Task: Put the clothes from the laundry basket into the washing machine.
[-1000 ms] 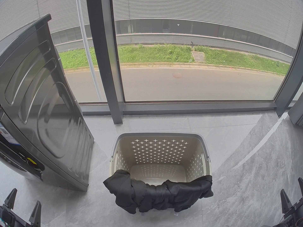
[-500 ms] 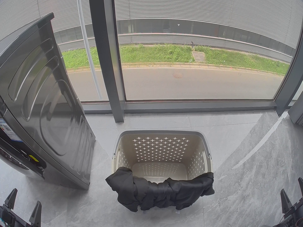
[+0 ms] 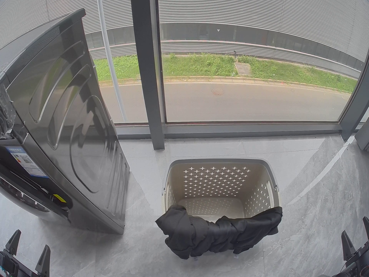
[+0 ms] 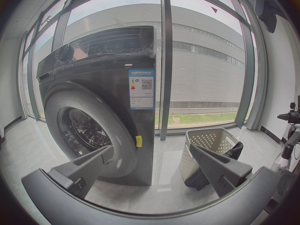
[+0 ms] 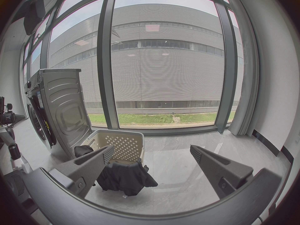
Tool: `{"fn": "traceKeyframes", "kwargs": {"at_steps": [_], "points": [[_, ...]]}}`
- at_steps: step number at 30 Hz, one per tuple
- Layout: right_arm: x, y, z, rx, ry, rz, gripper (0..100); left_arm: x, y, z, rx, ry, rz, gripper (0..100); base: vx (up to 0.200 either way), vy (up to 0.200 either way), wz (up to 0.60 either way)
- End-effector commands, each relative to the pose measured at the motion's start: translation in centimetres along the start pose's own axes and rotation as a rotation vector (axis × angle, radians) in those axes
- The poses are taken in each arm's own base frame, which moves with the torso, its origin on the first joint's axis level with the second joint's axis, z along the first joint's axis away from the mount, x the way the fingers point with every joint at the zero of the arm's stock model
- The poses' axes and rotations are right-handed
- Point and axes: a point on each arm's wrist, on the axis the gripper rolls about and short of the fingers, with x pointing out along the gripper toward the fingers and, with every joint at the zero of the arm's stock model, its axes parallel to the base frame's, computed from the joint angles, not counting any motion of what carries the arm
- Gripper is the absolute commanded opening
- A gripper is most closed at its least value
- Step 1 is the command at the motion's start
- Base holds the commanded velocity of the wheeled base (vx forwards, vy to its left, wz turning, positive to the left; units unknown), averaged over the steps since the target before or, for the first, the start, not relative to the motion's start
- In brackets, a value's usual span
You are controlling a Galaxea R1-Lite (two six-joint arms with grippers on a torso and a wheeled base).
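A black garment point(image 3: 219, 233) hangs over the near rim of the basket point(image 3: 217, 177). The basket stands on the floor point(image 3: 307, 166) by the window, right of the washer point(image 3: 77, 135) and apart from it. The left claw point(image 4: 150, 149) and the right claw point(image 5: 150, 150) both gape wide with nothing in them, low and short of the basket.

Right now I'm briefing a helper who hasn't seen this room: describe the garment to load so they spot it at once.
Start at the dark grey washing machine by the big window. On the floor beside it sits a cream laundry basket with star-shaped holes. The garment is the crumpled black cloth draped over its near rim, the only dark, soft thing around.
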Motion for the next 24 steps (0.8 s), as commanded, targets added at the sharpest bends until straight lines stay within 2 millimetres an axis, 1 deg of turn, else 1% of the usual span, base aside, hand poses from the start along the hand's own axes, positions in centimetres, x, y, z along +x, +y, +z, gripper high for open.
{"fn": "traceKeyframes", "kwargs": {"at_steps": [1,3,18,24], "points": [[0.08,0.0,-0.5,0.0,0.011,0.0,100,0.02,0.01,-0.52,0.0,0.002,0.0,100,0.0,0.0,0.0],[0.08,-0.01,-0.48,0.0,0.01,-0.002,100,0.02,0.0,-0.52,-0.001,0.002,-0.002,100,0.0,0.0,0.0],[0.08,0.0,-0.48,0.0,0.01,0.0,100,0.02,0.0,-0.52,-0.001,0.002,-0.002,100,-0.2,0.0,0.0],[0.08,0.0,-0.5,0.0,0.011,0.0,100,0.02,0.01,-0.52,-0.001,0.002,0.0,100,0.0,0.0,0.0]]}}
